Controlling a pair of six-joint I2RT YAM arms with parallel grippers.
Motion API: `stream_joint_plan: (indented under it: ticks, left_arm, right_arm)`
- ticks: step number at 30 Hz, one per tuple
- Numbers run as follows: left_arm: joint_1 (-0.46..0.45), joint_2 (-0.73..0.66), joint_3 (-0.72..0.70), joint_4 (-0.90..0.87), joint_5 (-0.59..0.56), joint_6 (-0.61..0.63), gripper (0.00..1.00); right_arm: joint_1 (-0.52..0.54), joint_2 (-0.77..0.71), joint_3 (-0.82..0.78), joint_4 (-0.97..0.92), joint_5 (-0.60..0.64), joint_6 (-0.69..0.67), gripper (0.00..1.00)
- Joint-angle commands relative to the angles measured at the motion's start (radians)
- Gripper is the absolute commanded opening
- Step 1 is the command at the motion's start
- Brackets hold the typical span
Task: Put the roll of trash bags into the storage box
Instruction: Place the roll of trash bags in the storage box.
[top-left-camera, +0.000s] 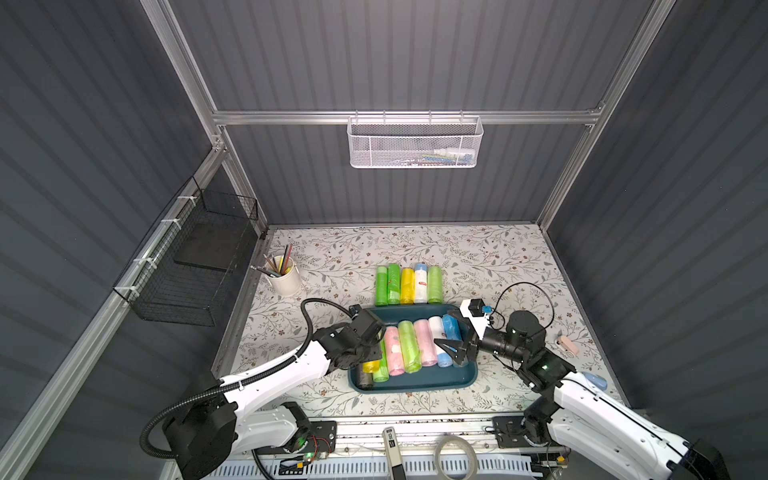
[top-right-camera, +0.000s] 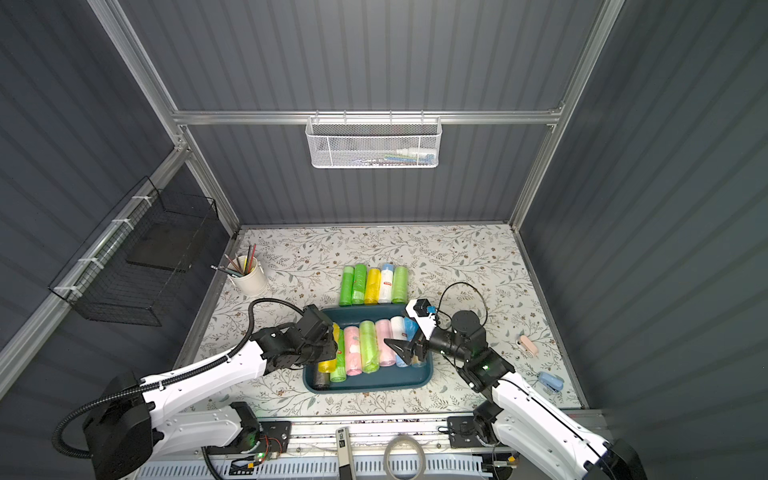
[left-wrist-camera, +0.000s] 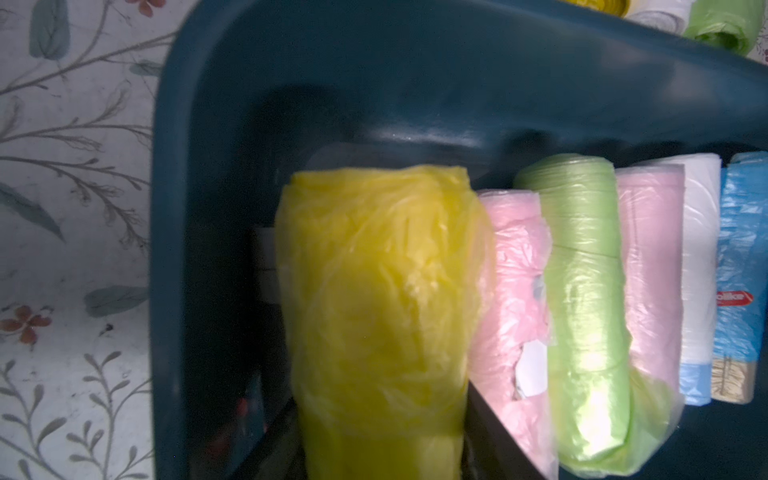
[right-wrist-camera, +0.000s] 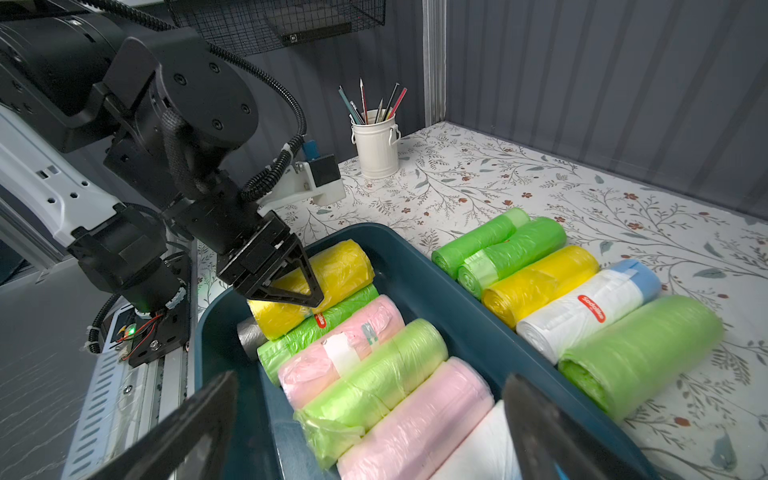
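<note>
**Straddling the yellow roll at the box's 9 o'clock end**

The left gripper (right-wrist-camera: 309, 286) sits over the yellow roll of trash bags (right-wrist-camera: 340, 266) with 1 finger on each side. I cannot tell whether the pads press it or stand just clear. The roll lies inside the storage box (top-left-camera: 415, 384) at its 9 o'clock end, atop a grey roll (right-wrist-camera: 249, 336) and a green roll (right-wrist-camera: 299, 336). At the 3 o'clock end the right gripper (top-left-camera: 446, 352) hovers, fingers spread wide, holding nothing. A row of 5 rolls (top-left-camera: 407, 284) lies on the table (top-left-camera: 498, 257) just past the box's 12 o'clock rim.
</note>
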Motion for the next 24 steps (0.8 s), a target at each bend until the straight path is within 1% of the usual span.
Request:
stream_joint_plan:
  ticks: [1, 10, 17, 24]
  left_arm:
    - [-0.009, -0.023, -0.006, -0.006, -0.022, 0.014, 0.56]
    - [-0.008, -0.02, 0.018, -0.019, -0.025, 0.038, 0.58]
    - [-0.009, -0.03, 0.051, -0.067, -0.035, 0.057, 0.59]
    - [-0.009, -0.06, 0.116, -0.142, -0.067, 0.089, 0.59]
  right_arm:
    - [0.007, -0.007, 0.017, 0.001, -0.005, -0.01, 0.99]
    - [0.008, -0.003, 0.017, 0.001, -0.004, -0.011, 0.99]
    - [0.009, -0.002, 0.016, 0.002, -0.006, -0.01, 0.99]
    - [0.009, -0.004, 0.016, 0.004, -0.003, -0.008, 0.99]
